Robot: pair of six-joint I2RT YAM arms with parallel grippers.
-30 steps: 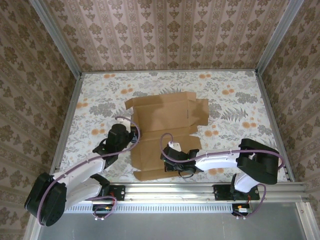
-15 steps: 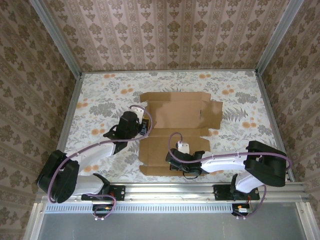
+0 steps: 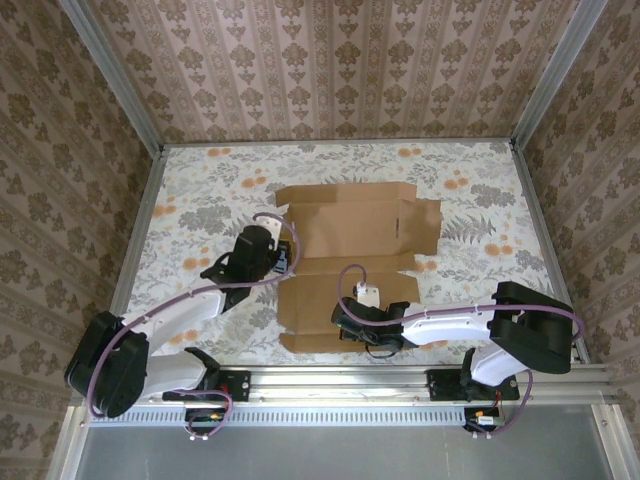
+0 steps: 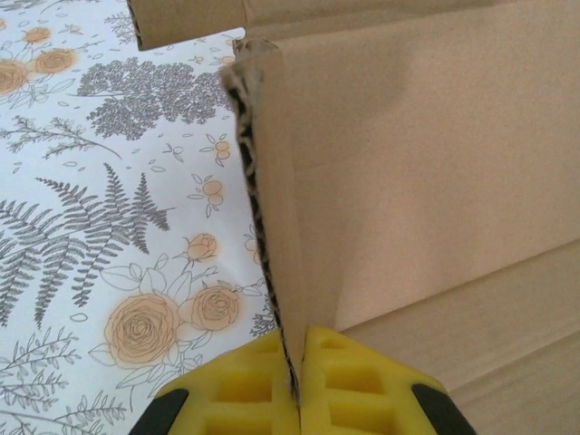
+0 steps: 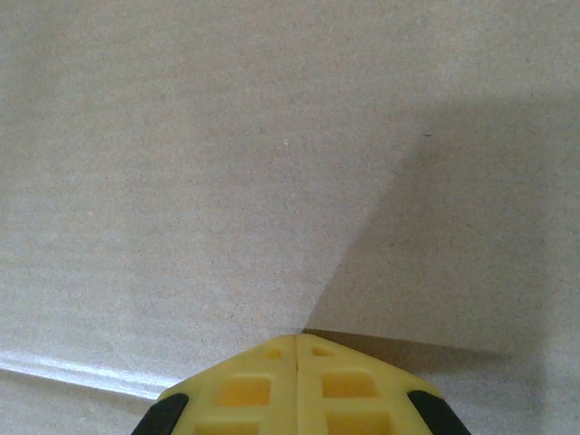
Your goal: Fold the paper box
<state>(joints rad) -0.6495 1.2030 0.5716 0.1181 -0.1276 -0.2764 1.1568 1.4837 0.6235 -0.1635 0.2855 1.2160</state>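
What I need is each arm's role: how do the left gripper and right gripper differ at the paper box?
The left gripper is shut on a raised side flap of the paper box; the right gripper is shut with nothing between its fingers. The left is at the box's left edge; the right is over its flat near panel. Both have yellow fingers.

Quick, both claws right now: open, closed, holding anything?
Left claw: closed on a raised flap of the unfolded brown cardboard box.
Right claw: closed, holding nothing.
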